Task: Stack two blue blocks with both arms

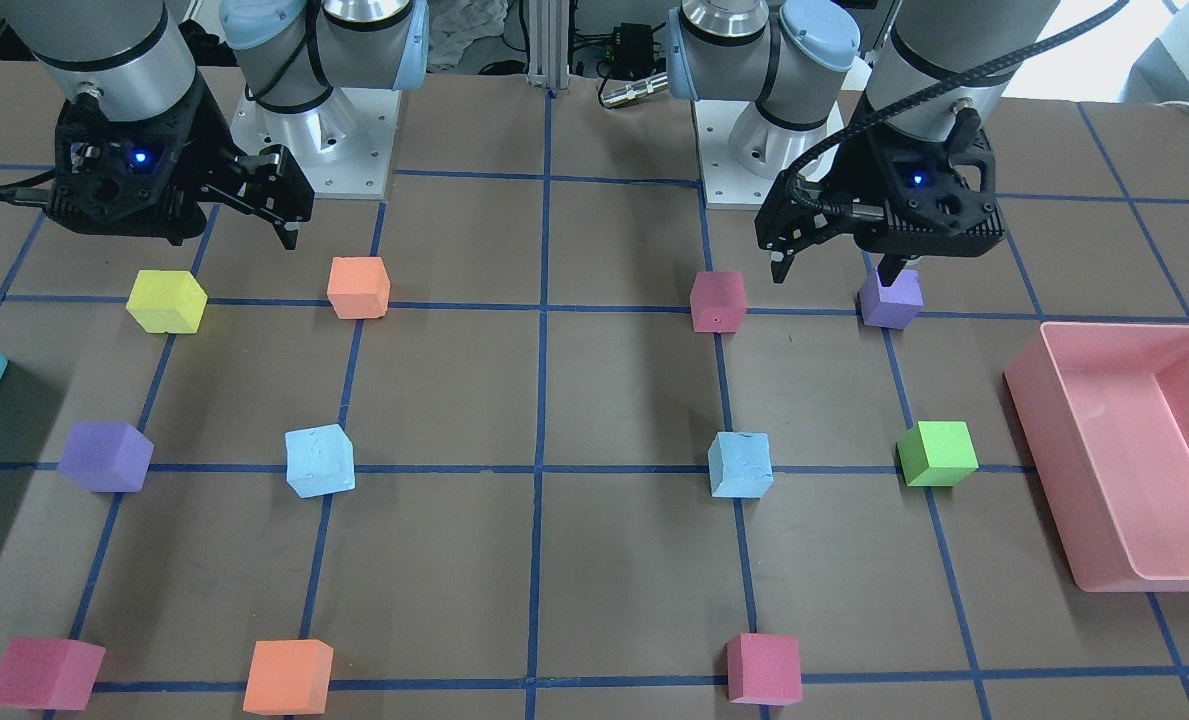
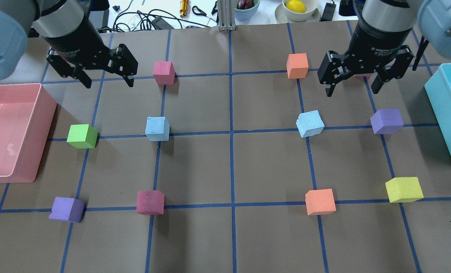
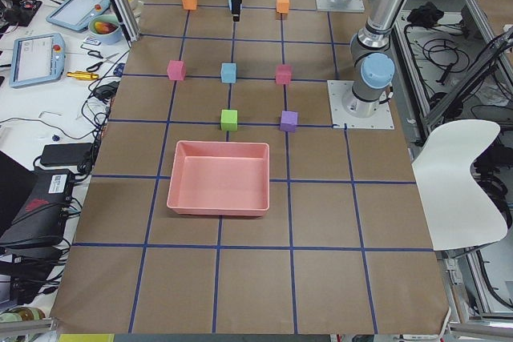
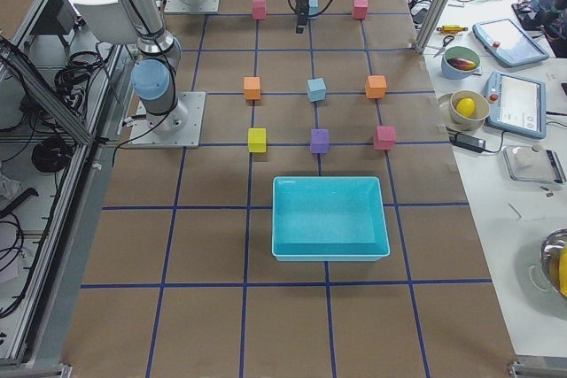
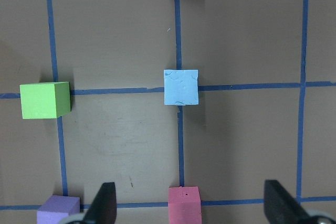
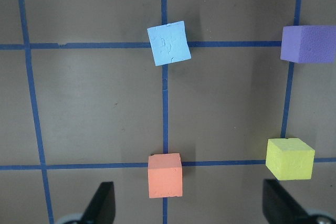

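1. Starting state: the left gripper (image 2: 107, 81) and the right gripper (image 2: 351, 91) hang above the brown, blue-taped tabletop (image 2: 271, 167). Each has its fingers apart and holds nothing. Both blocks rest on the tabletop, well apart, so stacking has not begun.
2. Locate the left blue block (image 5: 181, 87), a small pale sky-blue foam cube. In the left wrist view it sits on a tape crossing at 12 o'clock from the gripper, square to the grid.
3. Locate the right blue block (image 6: 168, 43), the matching foam cube. In the right wrist view it lies at 12 o'clock from the gripper, turned slightly off the grid lines.
4. Before descending on the right blue block, rotate the wrist so the pads meet two parallel faces, not corners.
5. Check the neighbours.
   - A green foam cube (image 5: 45, 99) lies at 9 o'clock of the left blue block and a dark pink foam cube (image 5: 185, 203) at 6 o'clock.
   - A purple foam cube (image 6: 307, 43) lies at 3 o'clock of the right blue block and an orange foam cube (image 6: 165, 175) at 6 o'clock.
   - All four appear well clear of the approach.
6. Foam probably compresses, so close gently. Steady the base block low with the other arm, and release only once the faces sit flush.
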### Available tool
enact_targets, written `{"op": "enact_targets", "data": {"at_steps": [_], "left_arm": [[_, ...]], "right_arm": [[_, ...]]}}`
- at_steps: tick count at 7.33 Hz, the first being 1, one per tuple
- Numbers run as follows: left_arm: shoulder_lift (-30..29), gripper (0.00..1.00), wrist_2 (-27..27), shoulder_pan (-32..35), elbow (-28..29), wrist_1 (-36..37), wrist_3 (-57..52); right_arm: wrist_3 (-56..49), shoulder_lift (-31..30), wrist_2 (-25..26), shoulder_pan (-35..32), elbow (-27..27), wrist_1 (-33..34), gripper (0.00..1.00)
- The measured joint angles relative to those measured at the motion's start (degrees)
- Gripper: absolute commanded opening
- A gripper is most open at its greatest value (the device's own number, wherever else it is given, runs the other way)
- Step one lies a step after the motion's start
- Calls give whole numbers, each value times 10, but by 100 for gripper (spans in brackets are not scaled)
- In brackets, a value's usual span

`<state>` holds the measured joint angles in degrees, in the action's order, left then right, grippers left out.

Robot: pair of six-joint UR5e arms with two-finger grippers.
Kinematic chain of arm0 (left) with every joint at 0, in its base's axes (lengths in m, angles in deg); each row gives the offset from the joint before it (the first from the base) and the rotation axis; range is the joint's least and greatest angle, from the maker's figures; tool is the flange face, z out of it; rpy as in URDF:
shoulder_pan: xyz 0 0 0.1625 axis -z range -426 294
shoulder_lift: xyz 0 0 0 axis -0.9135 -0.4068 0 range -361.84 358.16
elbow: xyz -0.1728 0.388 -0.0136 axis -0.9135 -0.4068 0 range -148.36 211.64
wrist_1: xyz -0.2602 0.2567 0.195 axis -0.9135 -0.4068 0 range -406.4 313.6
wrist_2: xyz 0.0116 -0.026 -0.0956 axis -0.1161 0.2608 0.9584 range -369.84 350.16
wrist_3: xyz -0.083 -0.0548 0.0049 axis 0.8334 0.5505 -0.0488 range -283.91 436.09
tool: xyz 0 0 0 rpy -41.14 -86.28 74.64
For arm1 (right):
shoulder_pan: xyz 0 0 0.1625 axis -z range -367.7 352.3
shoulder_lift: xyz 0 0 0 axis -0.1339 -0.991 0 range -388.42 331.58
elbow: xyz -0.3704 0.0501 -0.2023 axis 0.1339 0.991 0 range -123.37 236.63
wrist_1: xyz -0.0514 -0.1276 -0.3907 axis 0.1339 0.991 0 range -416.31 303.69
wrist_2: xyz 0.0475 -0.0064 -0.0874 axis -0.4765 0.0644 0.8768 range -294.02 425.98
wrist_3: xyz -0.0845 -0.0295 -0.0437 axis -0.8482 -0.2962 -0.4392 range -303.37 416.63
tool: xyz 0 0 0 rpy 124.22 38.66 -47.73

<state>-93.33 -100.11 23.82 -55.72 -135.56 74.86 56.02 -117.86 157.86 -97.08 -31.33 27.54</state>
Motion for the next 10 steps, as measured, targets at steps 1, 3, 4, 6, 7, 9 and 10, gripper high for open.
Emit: {"op": "enact_targets", "data": {"at_steps": [1,3,4,6,7,9,10], "left_arm": [[0,100,0,0,0,0,0],[0,100,1,0,0,1,0],[-1,100,2,1,0,2,1],[-4,100,6,3,-1,3,2],[-6,100,6,4,-3,10,2],[-15,100,7,6,-26,71,2],[-18,100,8,8,-52,124,0]], "right_arm": [[0,0,0,0,0,1,100],[0,0,1,0,0,1,100],[0,0,2,1,0,1,100],[1,1,3,0,0,1,100],[3,3,3,0,-2,-1,100],[3,10,8,1,-15,-2,100],[2,19,8,5,-27,4,100]]}}
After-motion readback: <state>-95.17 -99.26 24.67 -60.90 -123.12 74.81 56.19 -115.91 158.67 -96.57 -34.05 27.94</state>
